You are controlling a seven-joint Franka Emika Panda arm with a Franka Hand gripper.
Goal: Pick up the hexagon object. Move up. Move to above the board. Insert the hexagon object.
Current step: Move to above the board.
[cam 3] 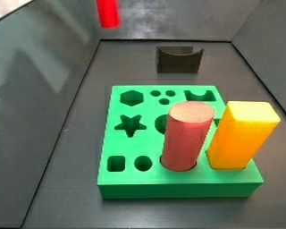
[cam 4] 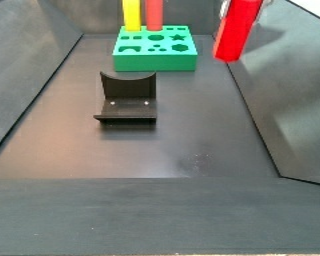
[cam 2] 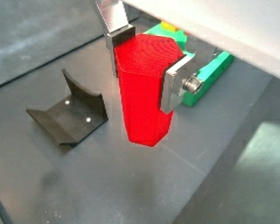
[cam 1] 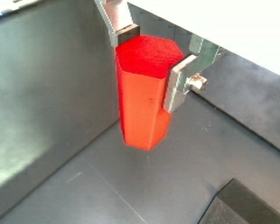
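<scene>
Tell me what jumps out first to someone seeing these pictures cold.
The bright red hexagon object stands out most: it is clamped upright in the gripper and held clear above the dark floor, off to one side of the board. Next comes the green board with its cut-out holes, where a thick pinkish-red cylinder and a yellow-orange block stand side by side. The dark fixture sits on the floor near the board.

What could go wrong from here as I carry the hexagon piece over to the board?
The tool grips only the top of the hexagon object, so the long free end could swing or tilt before insertion. On the board, the tall pink cylinder and yellow block stand upright near the holes; a low approach could knock them. The hexagon hole is small, so a rotated prism may jam.
</scene>
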